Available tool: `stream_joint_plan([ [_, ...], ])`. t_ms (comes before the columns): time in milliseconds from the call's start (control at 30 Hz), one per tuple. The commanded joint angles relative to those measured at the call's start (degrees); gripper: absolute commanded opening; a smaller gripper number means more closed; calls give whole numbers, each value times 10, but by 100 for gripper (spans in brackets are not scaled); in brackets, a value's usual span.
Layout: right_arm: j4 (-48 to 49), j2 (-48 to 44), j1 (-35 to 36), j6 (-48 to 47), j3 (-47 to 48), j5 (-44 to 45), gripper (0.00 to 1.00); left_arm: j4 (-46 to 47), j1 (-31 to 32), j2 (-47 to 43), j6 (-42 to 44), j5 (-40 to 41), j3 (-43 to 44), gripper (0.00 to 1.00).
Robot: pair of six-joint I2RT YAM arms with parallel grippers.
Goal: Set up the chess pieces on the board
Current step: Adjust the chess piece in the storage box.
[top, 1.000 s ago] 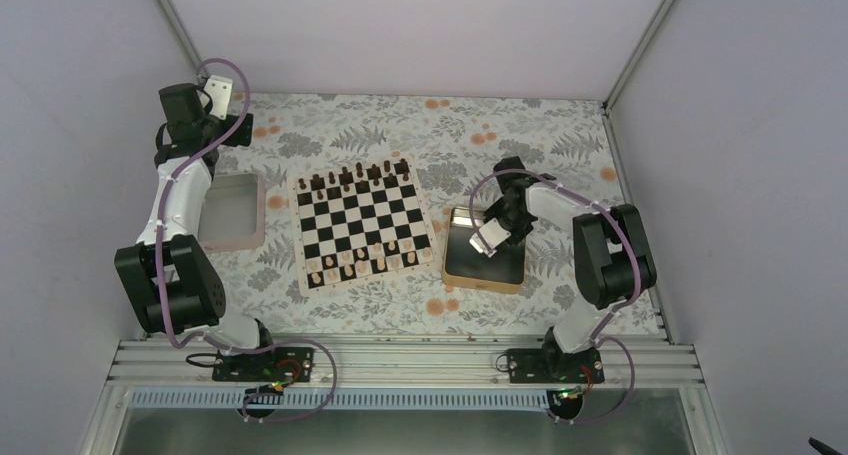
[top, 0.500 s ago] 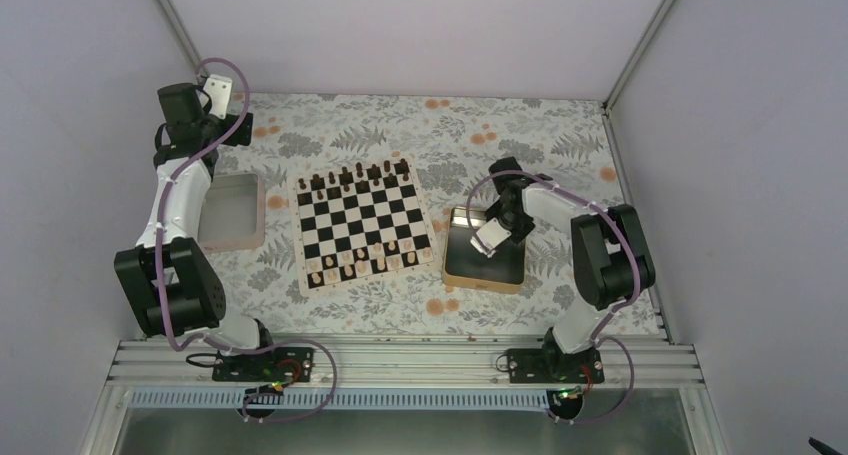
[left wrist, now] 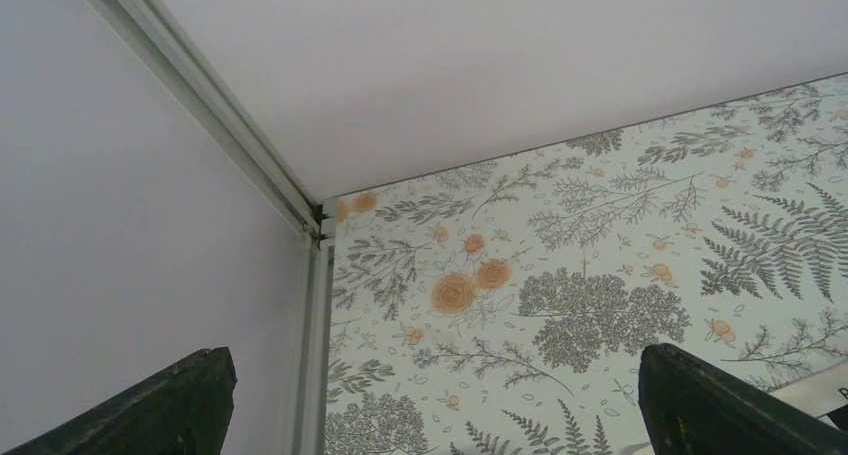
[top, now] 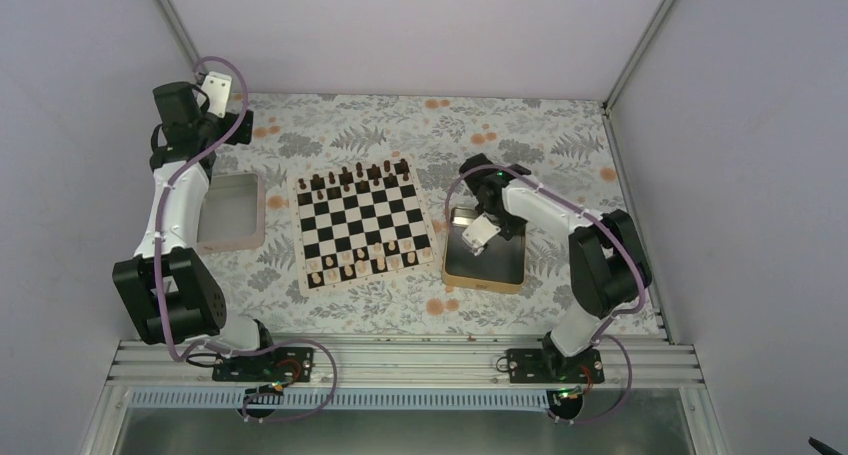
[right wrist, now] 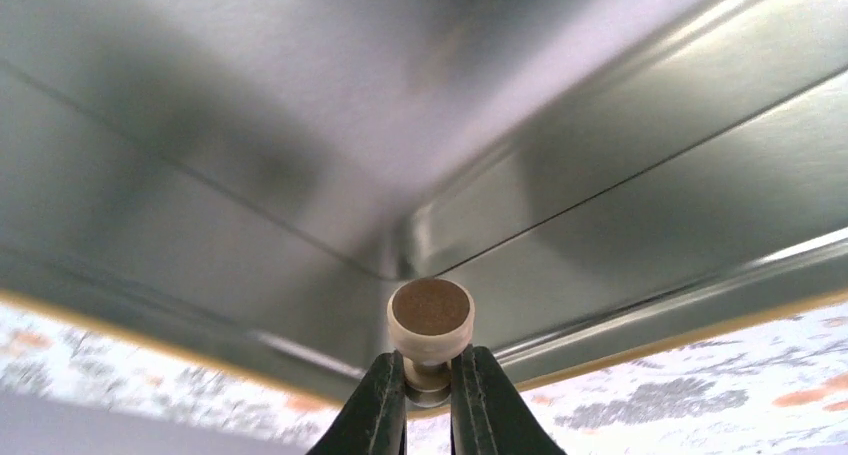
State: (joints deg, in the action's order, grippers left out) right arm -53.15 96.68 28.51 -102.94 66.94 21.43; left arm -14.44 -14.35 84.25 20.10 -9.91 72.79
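Top external view
- Board: the board (top: 365,225) is lying flat at the middle of the floral tabletop (top: 520,135).
- Light chess pieces: the light chess pieces (top: 362,265) are standing along the near rows of the board.
- Dark chess pieces: the dark chess pieces (top: 360,175) are standing along the far row.
- Trays: the gold tin tray (top: 484,281) is sitting just right of the board, and the pale tray (top: 230,241) is sitting just left of it.
- Left arm: the left arm (top: 178,190) is reaching up toward the far left corner, well apart from the board.
- Right gripper: the right gripper (top: 470,240) is hanging over the far right part of the gold tin tray. Its grip is too small to tell in this view.

Left wrist view
- Left gripper: the left gripper (left wrist: 432,375) is holding its fingers spread wide, with nothing between them.
- Background: the camera is facing the far left corner of the floral tabletop and the bare walls.

Right wrist view
- Right gripper: the fingers (right wrist: 383,405) are pinching a light piece (right wrist: 431,317) by its narrow neck.
- Light piece: its round brown underside is facing the camera. It is hanging in front of an inner corner of the gold tin tray, clear of the tray's metal wall.
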Motion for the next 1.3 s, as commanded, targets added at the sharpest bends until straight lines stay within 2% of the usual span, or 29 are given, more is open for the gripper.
stream_joint_plan([
  [0,-79,7,36,85,-3,151,4,-3,1,-23,-4,-21,13,100],
  [167,-141,57,65,187,26,255,4,-4,1,-29,-5,-25,14,100],
  [300,-199,104,83,275,60,299,4,-3,1,-33,-4,-25,13,100],
  [400,-207,135,84,321,71,332,4,-2,1,-36,-4,-24,13,100],
  [700,-207,147,85,339,68,316,9,0,1,-34,-3,-21,10,100],
  [967,-206,144,87,343,74,284,28,-1,1,-31,-2,-19,11,100],
  [1267,-206,119,84,343,95,209,29,-2,1,-25,-2,-14,14,100],
])
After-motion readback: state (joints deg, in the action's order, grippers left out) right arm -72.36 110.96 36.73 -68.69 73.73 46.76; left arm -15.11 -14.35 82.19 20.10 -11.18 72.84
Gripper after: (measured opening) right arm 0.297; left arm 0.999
